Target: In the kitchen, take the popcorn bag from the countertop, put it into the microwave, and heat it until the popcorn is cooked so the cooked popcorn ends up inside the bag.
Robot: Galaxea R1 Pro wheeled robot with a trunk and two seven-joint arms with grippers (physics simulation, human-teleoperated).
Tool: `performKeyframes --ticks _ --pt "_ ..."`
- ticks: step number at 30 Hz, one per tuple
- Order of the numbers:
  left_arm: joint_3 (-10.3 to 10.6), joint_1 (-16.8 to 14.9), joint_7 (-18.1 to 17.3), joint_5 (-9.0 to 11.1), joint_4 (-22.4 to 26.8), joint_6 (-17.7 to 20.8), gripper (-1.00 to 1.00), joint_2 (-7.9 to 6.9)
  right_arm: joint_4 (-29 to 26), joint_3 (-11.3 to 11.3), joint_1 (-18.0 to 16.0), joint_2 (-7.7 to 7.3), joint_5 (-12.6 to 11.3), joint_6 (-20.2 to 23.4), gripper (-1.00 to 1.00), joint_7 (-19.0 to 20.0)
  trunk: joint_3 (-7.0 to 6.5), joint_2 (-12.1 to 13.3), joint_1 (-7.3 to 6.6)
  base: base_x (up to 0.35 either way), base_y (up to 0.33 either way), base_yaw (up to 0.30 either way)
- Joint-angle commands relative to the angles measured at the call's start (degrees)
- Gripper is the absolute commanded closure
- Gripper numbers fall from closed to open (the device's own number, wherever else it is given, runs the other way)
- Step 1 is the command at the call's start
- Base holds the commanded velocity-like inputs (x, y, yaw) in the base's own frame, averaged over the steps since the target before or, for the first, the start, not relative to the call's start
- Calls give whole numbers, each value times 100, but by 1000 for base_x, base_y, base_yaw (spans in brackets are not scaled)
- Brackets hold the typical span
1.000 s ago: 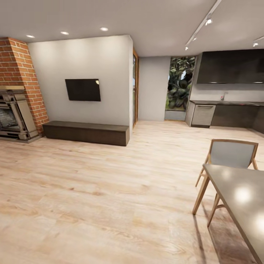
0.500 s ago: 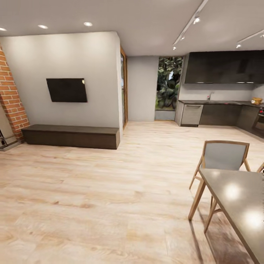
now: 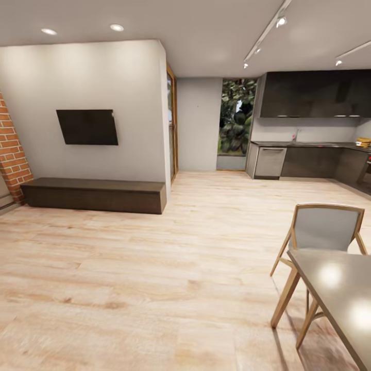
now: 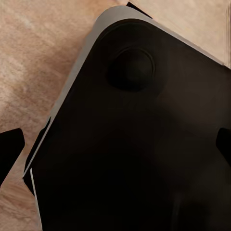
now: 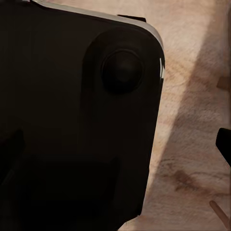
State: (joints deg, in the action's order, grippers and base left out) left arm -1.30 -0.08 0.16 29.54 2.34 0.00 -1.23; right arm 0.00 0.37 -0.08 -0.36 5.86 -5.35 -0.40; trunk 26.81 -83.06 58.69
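Facing open wooden floor (image 3: 154, 268) toward the distant countertop (image 3: 309, 145).

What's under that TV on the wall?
Below the wall TV a long dark low bench stands on the wood floor against the wall. Its inside cannot be seen; the front is closed.

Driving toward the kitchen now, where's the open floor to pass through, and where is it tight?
Open wood floor runs from the low bench under the TV across to the kitchen counter at far right. It is tight at near right, where the chair and dining table stand.
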Motion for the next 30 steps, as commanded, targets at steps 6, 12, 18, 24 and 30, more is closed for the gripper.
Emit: performKeyframes --ticks 6,12,18,24,30 --pt "3 -1 0 -19 12 -19 -100 -12 -1 -57 -1 79 31 -26 -100 -4 5 -2 3 341 0 0" --pt "-2 -1 2 -27 12 -41 -100 -12 -4 -50 -1 29 30 -27 -100 -4 5 -2 3 341 0 0" --pt "4 -1 2 -28 12 -46 -100 -3 -7 -46 -1 67 21 -26 -100 -4 5 -2 3 341 0 0" --pt "2 -1 2 -22 12 -69 -100 -8 -9 -39 -1 36 35 -27 -100 -4 5 -2 3 341 0 0" --pt "-2 -1 9 -11 12 -70 -100 -4 -8 -44 -1 64 25 -28 -100 -4 5 -2 3 341 0 0"
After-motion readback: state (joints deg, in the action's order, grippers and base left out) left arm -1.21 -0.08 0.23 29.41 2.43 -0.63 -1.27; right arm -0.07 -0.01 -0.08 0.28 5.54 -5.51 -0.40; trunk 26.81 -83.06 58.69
